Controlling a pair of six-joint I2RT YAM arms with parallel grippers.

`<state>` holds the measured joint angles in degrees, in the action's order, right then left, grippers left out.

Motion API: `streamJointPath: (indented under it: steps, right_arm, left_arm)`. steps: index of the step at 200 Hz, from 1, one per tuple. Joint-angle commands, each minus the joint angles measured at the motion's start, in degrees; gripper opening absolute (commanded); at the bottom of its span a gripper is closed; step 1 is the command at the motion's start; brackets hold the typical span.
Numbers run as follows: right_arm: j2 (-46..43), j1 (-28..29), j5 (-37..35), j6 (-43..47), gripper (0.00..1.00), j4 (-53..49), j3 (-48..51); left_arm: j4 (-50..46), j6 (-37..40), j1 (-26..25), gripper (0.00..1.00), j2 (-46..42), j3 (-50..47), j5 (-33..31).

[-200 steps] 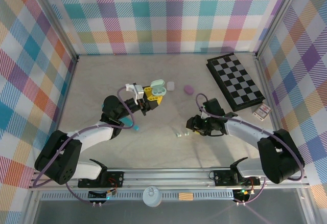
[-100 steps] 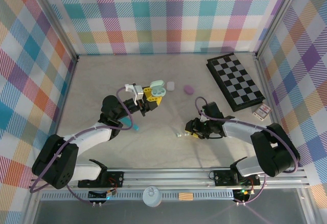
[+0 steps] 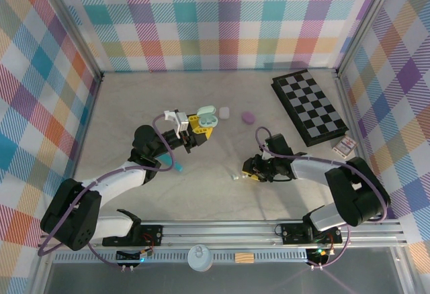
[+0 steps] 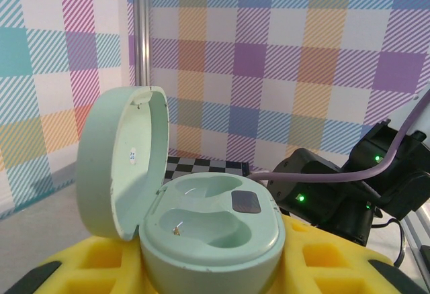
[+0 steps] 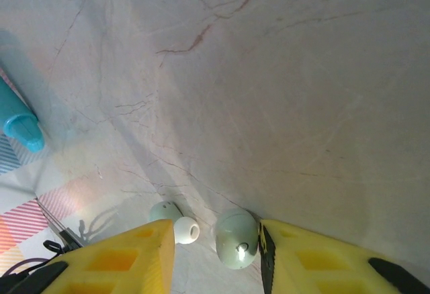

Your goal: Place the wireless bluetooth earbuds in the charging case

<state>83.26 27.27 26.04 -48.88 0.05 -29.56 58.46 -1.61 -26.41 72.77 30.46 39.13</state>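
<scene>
Bright, even light; soft shadows; mostly sharp.

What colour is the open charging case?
Pale mint green, inside and out. The charging case shows best in the left wrist view.

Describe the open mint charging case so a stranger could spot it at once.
Start at the chessboard at the far right and move left past the purple case and the white case. The mint charging case comes next, held in the left tool. Unlike its neighbours, it is pale green with its lid open.
</scene>
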Motion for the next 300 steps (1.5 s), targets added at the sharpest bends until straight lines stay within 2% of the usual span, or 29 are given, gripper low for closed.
streamJointPath:
  steps: [1, 84, 151, 191, 218, 245, 300]
  right_arm:
    - [1.0, -0.2, 1.9, -0.5, 0.36, 2.5, 1.1]
    - [4.4, -0.1, 2.9, -0.4, 0.31, 3.0, 0.4]
    - [5.5, -0.1, 2.2, -0.1, 0.16, 1.5, 0.0]
    - [2.7, 0.1, -0.2, 0.8, 0.16, -3.2, -1.4]
    - [-2.4, 0.1, -4.9, 3.0, 0.16, -11.5, -4.3]
    - [-6.8, 0.7, -12.6, 7.3, 0.16, -22.5, -9.1]
    - [-8.0, 3.6, -28.6, 10.6, 0.16, -39.5, -17.8]
  left_arm:
    - [0.9, 1.4, 0.5, 0.31, -1.4, -0.1, 1.0]
    - [0.1, 1.7, 0.4, 0.31, -1.9, -0.2, 0.9]
    - [-0.2, 1.9, 0.4, 0.31, -1.8, -0.2, 0.8]
    - [-0.4, 2.0, 0.4, 0.31, -1.9, -0.3, 0.7]
    - [-1.4, 2.6, 0.4, 0.31, -2.5, -0.2, 0.6]
    - [-2.1, 3.0, 0.4, 0.31, -2.8, -0.1, 0.6]
    - [-4.6, 5.0, 0.4, 0.31, -2.8, 0.1, 1.1]
